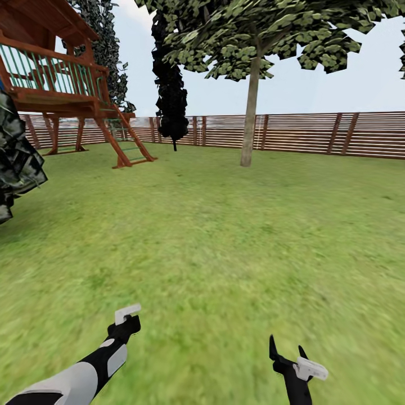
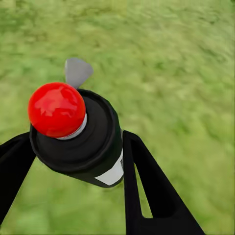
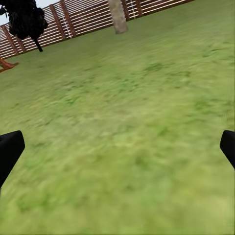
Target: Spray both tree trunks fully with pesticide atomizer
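Atomizer (image 2: 83, 142) between left gripper (image 2: 73, 161) fingers

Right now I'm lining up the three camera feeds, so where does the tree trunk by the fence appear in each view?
Head view: the tree trunk stands upper centre-right, its base on the grass before the fence.
Left wrist view: not in it; the left gripper holds the pesticide atomizer over grass.
Right wrist view: the trunk's base is at the top edge.
Shared landmark: the slatted fence behind the trunk, in the head and right wrist views.
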Motion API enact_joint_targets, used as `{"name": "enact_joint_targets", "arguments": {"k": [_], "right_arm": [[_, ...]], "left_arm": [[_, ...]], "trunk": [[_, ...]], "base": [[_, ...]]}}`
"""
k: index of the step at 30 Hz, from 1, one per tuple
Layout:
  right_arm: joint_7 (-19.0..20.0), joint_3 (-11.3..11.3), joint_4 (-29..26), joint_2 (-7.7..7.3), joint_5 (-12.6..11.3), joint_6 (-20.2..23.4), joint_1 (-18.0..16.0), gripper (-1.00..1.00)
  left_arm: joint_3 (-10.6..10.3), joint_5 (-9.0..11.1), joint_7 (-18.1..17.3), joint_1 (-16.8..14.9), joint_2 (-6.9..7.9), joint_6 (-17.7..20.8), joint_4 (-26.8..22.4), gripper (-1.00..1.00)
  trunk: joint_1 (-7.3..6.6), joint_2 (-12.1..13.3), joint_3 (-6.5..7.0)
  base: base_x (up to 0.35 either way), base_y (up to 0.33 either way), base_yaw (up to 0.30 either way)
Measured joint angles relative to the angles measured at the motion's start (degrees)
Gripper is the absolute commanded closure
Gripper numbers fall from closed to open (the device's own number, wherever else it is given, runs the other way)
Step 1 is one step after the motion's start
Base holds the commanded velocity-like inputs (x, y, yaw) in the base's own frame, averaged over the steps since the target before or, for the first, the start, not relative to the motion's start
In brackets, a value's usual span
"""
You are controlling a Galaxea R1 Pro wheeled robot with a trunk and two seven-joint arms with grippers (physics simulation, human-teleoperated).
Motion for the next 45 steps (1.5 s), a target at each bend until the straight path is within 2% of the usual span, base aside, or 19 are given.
{"name": "enact_joint_targets", "arguments": {"k": [45], "right_arm": [[0.0, 0.0, 0.0, 0.01, 0.0, 0.0, 0.0, -1.0]], "left_arm": [[0.0, 0.0, 0.0, 0.0, -0.03, 0.0, 0.0, 1.0]], "trunk": [[0.0, 0.0, 0.0]], "base": [[0.335, 0.113, 0.0]]}}
